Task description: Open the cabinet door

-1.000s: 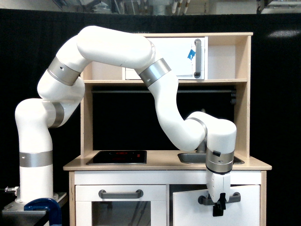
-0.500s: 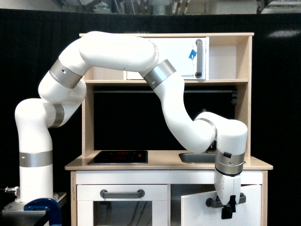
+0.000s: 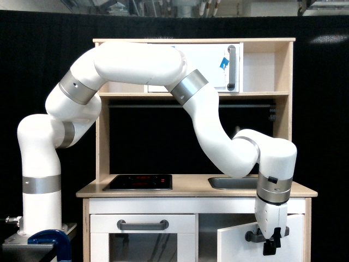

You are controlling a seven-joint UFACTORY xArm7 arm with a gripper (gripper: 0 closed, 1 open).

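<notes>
Door [image 3: 240, 245] swung further open w/ hand [image 3: 271, 244] moved right; handle [image 3: 255, 236] axis horizontal, hand clamped on it.

arm [image 3: 136, 63]: glossy white plastic-looking shell, smooth, with brushed grey metal-looking rings at the joints
claw [image 3: 271, 245]: matt black, looks like plastic
cabinet door [image 3: 237, 245]: flat white painted panel, smooth, low sheen
door handle [image 3: 254, 237]: matt grey bar
toy kitchen frame [image 3: 287, 109]: pale wood, matt, faint grain
tabletop [image 3: 191, 188]: same pale wood
hob [image 3: 139, 182]: shiny black plate
sink [image 3: 232, 183]: dull grey metal-looking basin
backdrop [image 3: 49, 54]: matt black cloth
</notes>
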